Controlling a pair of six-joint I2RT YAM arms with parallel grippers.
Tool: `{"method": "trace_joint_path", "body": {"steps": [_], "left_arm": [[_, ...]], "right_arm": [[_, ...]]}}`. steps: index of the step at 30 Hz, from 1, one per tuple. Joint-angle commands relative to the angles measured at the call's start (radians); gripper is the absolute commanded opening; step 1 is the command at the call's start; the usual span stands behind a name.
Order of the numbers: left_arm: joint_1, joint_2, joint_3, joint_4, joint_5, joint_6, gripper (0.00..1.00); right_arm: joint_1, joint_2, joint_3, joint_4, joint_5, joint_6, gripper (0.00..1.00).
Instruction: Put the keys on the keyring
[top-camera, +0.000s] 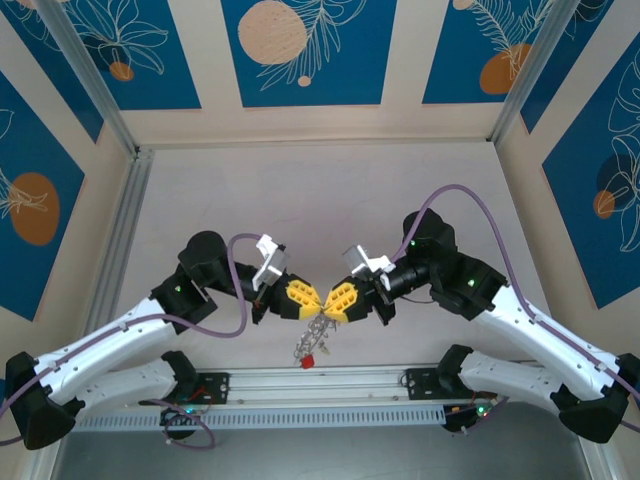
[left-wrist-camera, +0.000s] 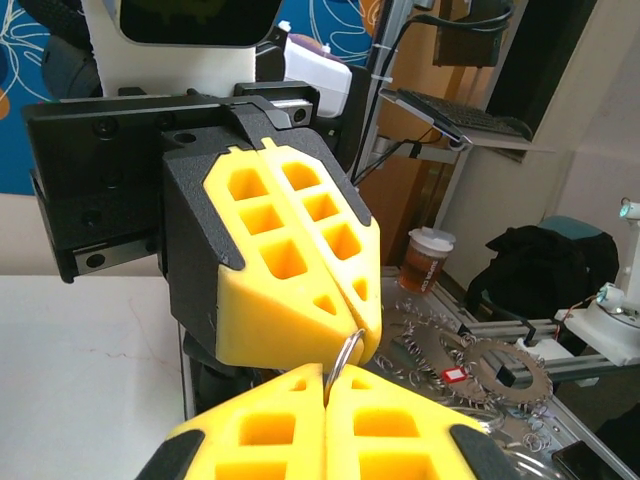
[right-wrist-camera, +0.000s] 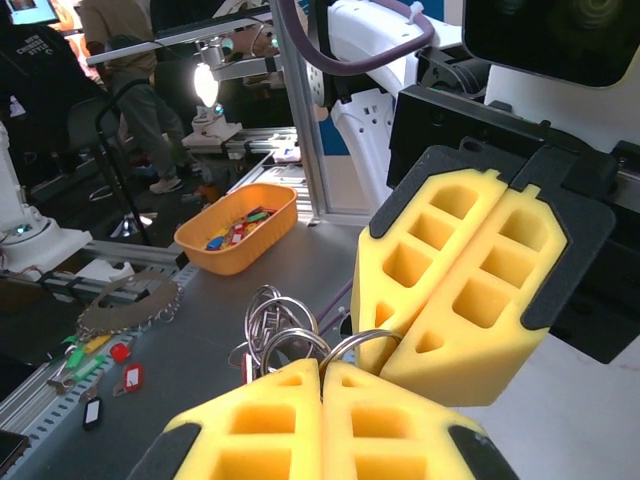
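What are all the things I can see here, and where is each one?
ring: 1, silvery, pinched between the two gripper tips
loose rings: a bunch, silvery, hanging by the tips
key: 1, red head, lowest in the bunch
bowl: 1, orange, holding coloured bits, on the bench
toothed disc: 1, grey, on the bench near the bowl
table: 1, pale, under the arms
left gripper: 1, yellow fingers, shut on the ring
right gripper: 1, yellow fingers, shut on the ring
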Motion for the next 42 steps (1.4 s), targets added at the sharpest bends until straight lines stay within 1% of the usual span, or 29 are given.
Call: {"method": "trace_joint_path", "body": {"steps": [1,4,9,11,15,18,22,24,25,30,32,34,37,38,40,42], "left_arm": [[0.007,0.013,0.035,0.001,-0.051,0.02,0.0],[0.007,0.013,0.038,-0.009,-0.055,0.027,0.0],[0.008,0.004,0.038,-0.037,-0.069,0.048,0.0],[0.008,0.001,0.038,-0.042,-0.077,0.054,0.0],[0.008,0.001,0.037,-0.038,-0.089,0.057,0.0],[0.007,0.002,0.035,-0.038,-0.106,0.06,0.0],[0.01,0.004,0.049,-0.128,-0.196,0.112,0.0],[0.011,0.001,0.043,-0.129,-0.209,0.111,0.0],[0.011,-0.002,0.04,-0.128,-0.217,0.111,0.0],[0.011,-0.006,0.035,-0.147,-0.245,0.123,0.0],[0.013,-0.003,0.046,-0.208,-0.312,0.157,0.0],[0.013,0.02,0.092,-0.354,-0.435,0.223,0.0],[0.013,0.086,0.155,-0.553,-0.64,0.288,0.0],[0.013,0.111,0.173,-0.606,-0.69,0.3,0.0],[0.008,0.167,0.204,-0.694,-0.762,0.315,0.0],[0.004,0.217,0.215,-0.726,-0.798,0.312,0.0]], "right_arm": [[0.013,0.018,0.015,0.047,-0.131,-0.01,0.0],[0.014,0.037,0.023,0.071,-0.117,-0.004,0.0],[0.012,0.011,0.004,0.099,-0.028,0.016,0.0],[0.01,-0.009,-0.009,0.102,0.024,0.028,0.05],[0.005,-0.071,-0.051,0.109,0.134,0.054,0.18],[-0.004,-0.11,-0.077,0.106,0.193,0.066,0.23],[-0.03,-0.123,-0.102,0.11,0.235,0.096,0.28],[-0.04,-0.134,-0.121,0.122,0.25,0.113,0.3],[-0.047,-0.143,-0.136,0.129,0.264,0.123,0.34],[-0.086,-0.187,-0.192,0.139,0.3,0.166,0.4],[-0.105,-0.201,-0.213,0.136,0.343,0.187,0.41],[-0.137,-0.208,-0.232,0.122,0.4,0.22,0.42],[-0.206,-0.208,-0.262,0.107,0.456,0.274,0.42],[-0.225,-0.209,-0.272,0.105,0.468,0.287,0.42],[-0.265,-0.215,-0.296,0.104,0.502,0.307,0.42],[-0.297,-0.219,-0.319,0.116,0.518,0.329,0.42]]}}
